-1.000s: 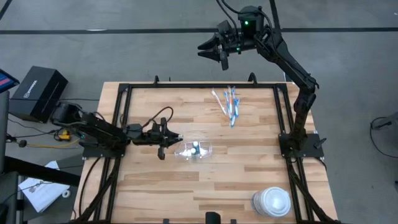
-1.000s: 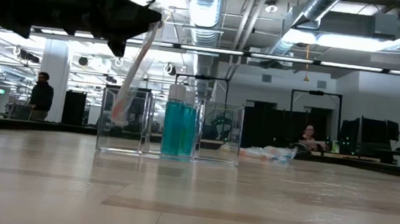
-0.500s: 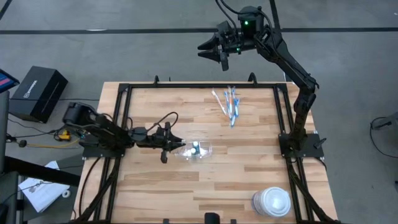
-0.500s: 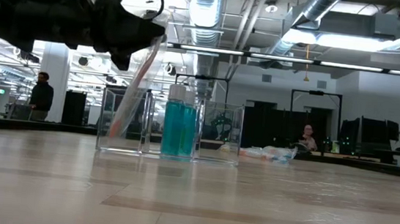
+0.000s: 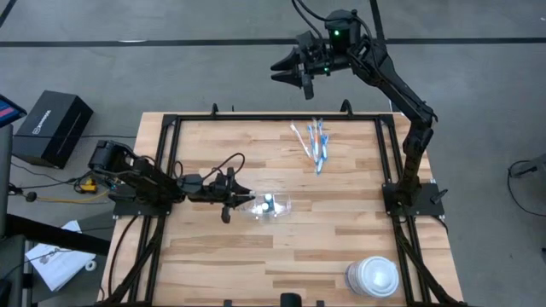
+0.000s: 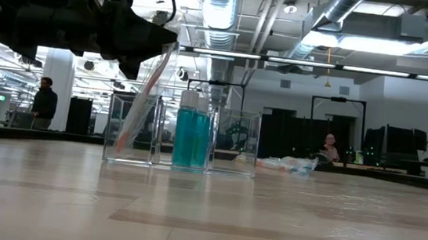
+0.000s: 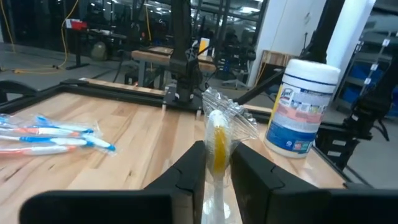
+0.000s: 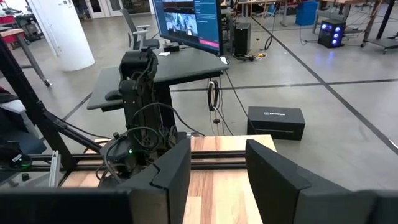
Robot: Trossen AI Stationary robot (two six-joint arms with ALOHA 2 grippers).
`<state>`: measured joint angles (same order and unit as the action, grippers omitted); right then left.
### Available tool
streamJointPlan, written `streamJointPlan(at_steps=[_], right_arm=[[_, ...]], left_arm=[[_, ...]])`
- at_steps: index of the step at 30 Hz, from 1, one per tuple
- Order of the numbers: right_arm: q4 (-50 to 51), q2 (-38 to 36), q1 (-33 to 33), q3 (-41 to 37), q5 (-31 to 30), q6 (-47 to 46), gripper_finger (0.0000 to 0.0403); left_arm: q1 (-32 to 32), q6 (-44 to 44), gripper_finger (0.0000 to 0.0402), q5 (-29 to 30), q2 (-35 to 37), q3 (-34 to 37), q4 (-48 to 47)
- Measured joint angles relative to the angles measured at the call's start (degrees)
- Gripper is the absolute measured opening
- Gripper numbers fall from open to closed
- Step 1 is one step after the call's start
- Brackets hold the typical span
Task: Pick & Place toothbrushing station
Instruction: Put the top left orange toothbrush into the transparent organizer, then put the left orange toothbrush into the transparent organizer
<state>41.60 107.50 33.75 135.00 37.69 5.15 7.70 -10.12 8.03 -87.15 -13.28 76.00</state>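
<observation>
The left gripper [image 5: 241,197] is shown low over the table's middle, its arm stretched almost flat from the left edge, with the fingers [image 7: 186,171] set around the upper end of a wrapped toothbrush [image 6: 139,97]. That toothbrush leans inside the left compartment of the clear holder [image 6: 182,137], bristle end up; the two blue-green tubes [image 6: 194,134] stand in the middle compartment. Whether the jaws are gripping the wrapper or have just slackened cannot be told. The risk is judged to lie in the release: if the wrapper clings to a finger as the arm lifts, the toothbrush may be dragged out or the light holder tipped. A sideways withdrawal could likewise knock the holder [image 5: 266,205]. The remaining toothbrushes [image 5: 313,141] are seen lying loose toward the far edge, well apart from the holder. The right gripper [image 5: 290,70] is held raised beyond the far edge, jaws parted and empty. A white lidded container [image 5: 374,276] stands at the near right corner.
</observation>
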Motion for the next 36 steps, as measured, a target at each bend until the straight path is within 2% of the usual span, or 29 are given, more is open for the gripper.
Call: streamJointPlan(at_steps=[12, 19, 26, 32, 34, 36], right_arm=[[-0.3, 0.0, 0.0, 0.0, 0.0, 0.0, 0.0154], [-2.0, 0.0, 0.1, 0.0, 0.0, 0.6, 0.0161], [-7.1, 0.0, 0.9, 0.0, 0.2, -3.2, 0.0165], [-12.3, 0.0, 2.1, 0.0, 2.9, -8.4, 0.0164], [-11.2, 0.0, 2.8, 0.0, 0.4, -11.1, 0.0163], [-6.8, 0.0, 3.8, 0.0, -5.1, -11.9, 0.0161]], left_arm=[[0.0, -2.4, 0.0164, 0.5, 0.2, 0.0, 4.2], [-1.4, -2.8, 0.0206, 0.9, 5.0, -0.1, 4.9], [-6.7, -8.0, 0.0206, 4.6, 14.3, -0.6, 4.0], [-10.1, -9.4, 0.0197, 4.5, 21.2, -3.4, -5.6], [-11.6, -9.8, 0.0195, 4.2, 22.4, -4.2, -6.9], [-13.7, -11.3, 0.0193, 4.3, 23.7, -4.8, -7.6]])
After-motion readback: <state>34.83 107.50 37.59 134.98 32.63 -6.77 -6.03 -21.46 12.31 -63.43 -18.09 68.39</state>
